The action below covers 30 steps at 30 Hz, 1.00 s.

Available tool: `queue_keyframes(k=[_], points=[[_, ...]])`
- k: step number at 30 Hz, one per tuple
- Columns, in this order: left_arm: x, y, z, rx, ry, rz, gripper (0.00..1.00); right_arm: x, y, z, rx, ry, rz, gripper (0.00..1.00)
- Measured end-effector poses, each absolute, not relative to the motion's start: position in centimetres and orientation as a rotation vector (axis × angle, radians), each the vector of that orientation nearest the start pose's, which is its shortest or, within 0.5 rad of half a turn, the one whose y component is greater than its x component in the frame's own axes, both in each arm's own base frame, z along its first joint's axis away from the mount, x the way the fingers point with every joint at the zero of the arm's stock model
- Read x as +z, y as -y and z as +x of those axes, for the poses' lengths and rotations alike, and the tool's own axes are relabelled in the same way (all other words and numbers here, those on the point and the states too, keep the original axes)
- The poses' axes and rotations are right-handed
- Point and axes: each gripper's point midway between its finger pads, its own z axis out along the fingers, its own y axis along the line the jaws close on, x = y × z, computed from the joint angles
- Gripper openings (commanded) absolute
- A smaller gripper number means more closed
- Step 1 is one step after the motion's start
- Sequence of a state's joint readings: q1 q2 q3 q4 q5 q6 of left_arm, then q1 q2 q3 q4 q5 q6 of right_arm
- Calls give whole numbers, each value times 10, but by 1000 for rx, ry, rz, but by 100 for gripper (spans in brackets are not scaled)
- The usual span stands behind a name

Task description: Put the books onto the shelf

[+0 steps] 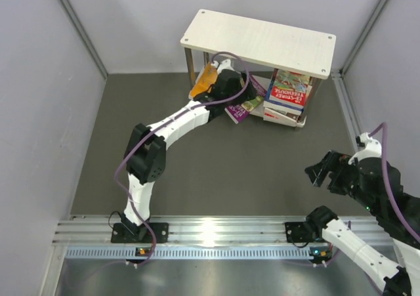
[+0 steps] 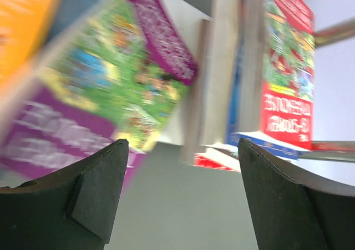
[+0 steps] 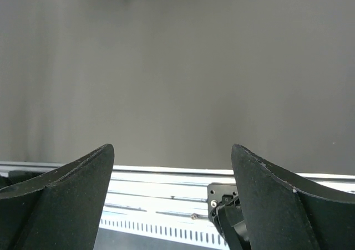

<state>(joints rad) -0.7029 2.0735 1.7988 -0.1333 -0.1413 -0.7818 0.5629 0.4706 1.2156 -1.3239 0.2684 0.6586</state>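
The grey tabletop (image 1: 216, 171) carries only the shelf (image 1: 259, 40) at its far side, and every book in sight is gathered at the lower board. The left arm reaches under the top board. The right arm sits back at the near right, probably parked out of the way.

At the right end, the red book (image 1: 289, 89) lies flat with others stacked beneath it, cover up. The purple-green book (image 2: 111, 89) slants in the middle, one low corner poking out past the front edge, so it looks only half settled. The orange book (image 1: 205, 79) tilts by the left leg.

The left tool (image 2: 182, 150) is spread just before the purple-green cover, nothing between its fingers. The right tool (image 3: 172, 147) is spread too, empty over bare tabletop.
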Motion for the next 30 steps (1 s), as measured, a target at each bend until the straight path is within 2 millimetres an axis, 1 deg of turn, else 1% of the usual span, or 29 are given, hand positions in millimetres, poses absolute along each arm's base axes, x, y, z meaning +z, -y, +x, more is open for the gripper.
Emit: queue_keyframes(k=[2, 3, 5, 7, 9, 11, 12, 13, 15, 19, 22, 24, 26, 28, 30], points=[[210, 384, 471, -775, -2075, -192, 86, 270, -46, 110, 429, -2165, 253, 85], [214, 372, 475, -758, -2068, -203, 86, 267, -48, 111, 429, -2172, 254, 85], [227, 346, 486, -730, -2039, -228, 86, 264, -50, 114, 427, -2180, 256, 85], [244, 315, 498, -698, -1997, -254, 86, 265, -50, 118, 419, -2178, 272, 86], [254, 289, 510, -663, -1966, -267, 86, 267, -53, 125, 416, -2175, 288, 85], [256, 270, 520, -629, -1951, -263, 86, 267, -58, 131, 420, -2183, 308, 84], [252, 265, 523, -616, -1958, -252, 86, 267, -60, 135, 422, -2187, 317, 83], [248, 264, 525, -608, -1967, -236, 86, 267, -63, 138, 426, -2190, 328, 82], [234, 268, 527, -604, -1998, -193, 86, 262, -69, 144, 438, -2203, 351, 82], [237, 285, 539, -660, -1998, -112, 85, 255, -76, 151, 431, -2240, 381, 82], [229, 299, 539, -703, -2032, -37, 86, 255, -80, 156, 440, -2239, 403, 82], [208, 307, 529, -707, -2108, 32, 86, 256, -80, 157, 449, -2234, 416, 82], [179, 313, 517, -689, -2200, 95, 86, 258, -81, 158, 456, -2225, 425, 82], [154, 318, 507, -645, -2265, 157, 86, 258, -80, 158, 461, -2215, 434, 83], [153, 322, 500, -609, -2280, 198, 86, 259, -80, 158, 466, -2208, 443, 83]])
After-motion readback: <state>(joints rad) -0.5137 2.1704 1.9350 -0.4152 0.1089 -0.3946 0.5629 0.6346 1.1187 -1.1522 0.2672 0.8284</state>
